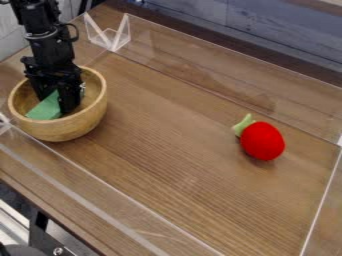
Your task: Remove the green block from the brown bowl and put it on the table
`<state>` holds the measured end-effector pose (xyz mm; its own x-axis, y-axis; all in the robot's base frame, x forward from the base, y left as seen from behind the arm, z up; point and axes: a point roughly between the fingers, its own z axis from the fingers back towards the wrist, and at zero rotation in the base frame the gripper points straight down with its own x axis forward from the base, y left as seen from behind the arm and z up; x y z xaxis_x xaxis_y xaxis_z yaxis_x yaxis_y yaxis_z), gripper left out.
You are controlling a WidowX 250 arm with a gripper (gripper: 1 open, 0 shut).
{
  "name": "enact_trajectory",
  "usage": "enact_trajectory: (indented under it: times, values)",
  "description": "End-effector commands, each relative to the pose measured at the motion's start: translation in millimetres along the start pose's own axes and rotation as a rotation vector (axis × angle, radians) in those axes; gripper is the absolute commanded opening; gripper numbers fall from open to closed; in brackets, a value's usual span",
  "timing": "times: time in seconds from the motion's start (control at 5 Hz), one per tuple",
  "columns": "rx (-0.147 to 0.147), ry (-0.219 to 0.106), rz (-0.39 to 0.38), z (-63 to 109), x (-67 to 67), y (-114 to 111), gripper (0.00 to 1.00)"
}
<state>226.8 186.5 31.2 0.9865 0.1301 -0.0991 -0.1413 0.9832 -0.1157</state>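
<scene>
The brown bowl point(54, 124) stands at the table's left end. Inside it lies the green block point(43, 108), leaning against the bowl's inner wall. My black gripper point(63, 95) points straight down into the bowl, and its fingers have closed on the block's right part. The block still rests in the bowl. The fingers hide part of the block.
A red strawberry toy point(261, 140) with green leaves lies at the right of the table point(174, 170). Low clear acrylic walls point(147, 215) edge the tabletop, with a clear bracket point(112, 36) at the back left corner.
</scene>
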Motion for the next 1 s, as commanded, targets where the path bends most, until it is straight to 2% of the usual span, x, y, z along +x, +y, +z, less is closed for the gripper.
enact_trajectory:
  times: [0.0, 0.8]
  values:
    - [0.006, -0.014, -0.005, 4.5, 3.2, -2.0, 0.00]
    - [-0.010, -0.021, 0.000, 9.3, 4.6, -8.8, 0.00]
